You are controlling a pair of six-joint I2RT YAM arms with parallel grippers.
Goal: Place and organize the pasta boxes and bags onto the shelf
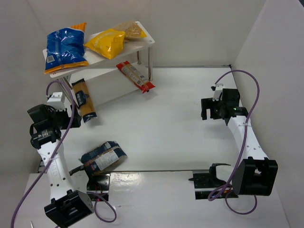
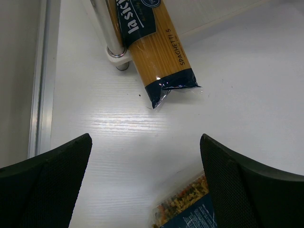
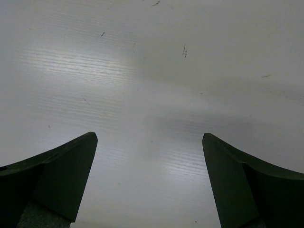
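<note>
My left gripper point(image 2: 146, 142) is wide open and empty. The clear bag point(image 1: 102, 157) lies lower left in top view, long axis roughly left-right, just below my gripper. The right arm point(image 1: 247, 137) is well apart.

White table point(image 1: 180, 123) — matte, with a fine grain and a soft glare in both wrist views. White panels enclose it on three sides: back wall point(image 1: 199, 28), left wall point(image 1: 14, 57), right wall point(image 1: 280, 52). A pale metal strip point(image 2: 40, 71) runs along the table's edge in the left wrist view. Small dark specks point(image 3: 184, 50) mark the surface in the right wrist view. A separate white board point(image 1: 156, 199) lies along the near edge.
</note>
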